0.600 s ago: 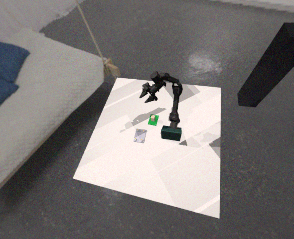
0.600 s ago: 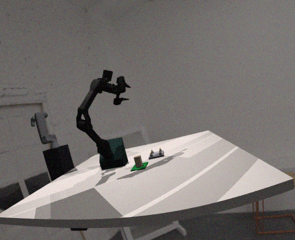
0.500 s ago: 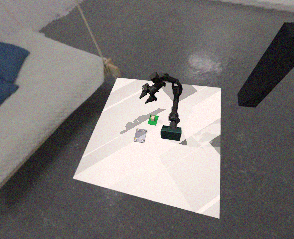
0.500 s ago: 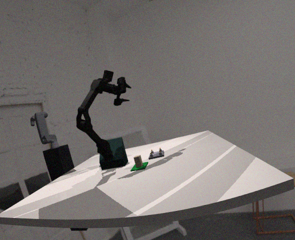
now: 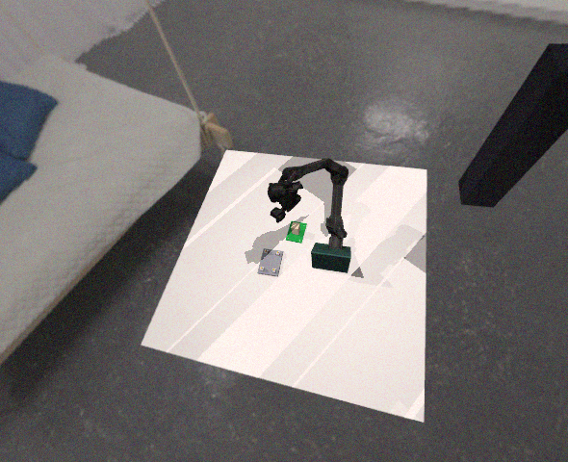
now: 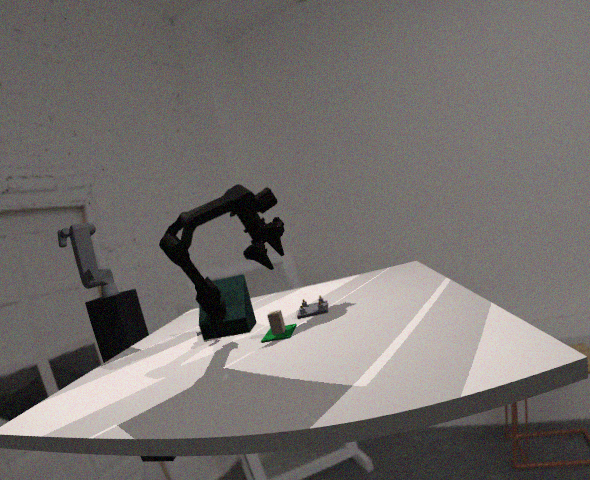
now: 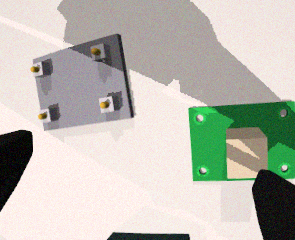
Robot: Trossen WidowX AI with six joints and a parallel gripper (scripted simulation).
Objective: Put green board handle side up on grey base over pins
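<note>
The green board (image 5: 299, 237) (image 6: 285, 333) (image 7: 208, 145) is seen flat on the table (image 5: 254, 318) (image 6: 414, 330) (image 7: 137, 175), handle (image 5: 295, 228) (image 6: 276, 322) (image 7: 247, 154) up, near the grey base (image 5: 271, 263) (image 6: 313, 309) (image 7: 79, 85) – apart from it; the gripper (image 5: 287, 206) (image 6: 276, 262) (image 7: 146, 163) is held above the table, fingers spread wide with nothing grasped; below it the board is left untouched – in the wrist view, the handle is overlapped by one fingertip (image 7: 264, 180)

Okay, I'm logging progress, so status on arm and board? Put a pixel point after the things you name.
Gripper (image 6: 277, 261) open, above table. Green board (image 5: 301, 236) (image 6: 269, 337) (image 7: 207, 145) flat on table, handle up, beside grey base (image 5: 271, 261) (image 6: 307, 313) (image 7: 77, 90). Nothing seen lying between board and base.
</note>
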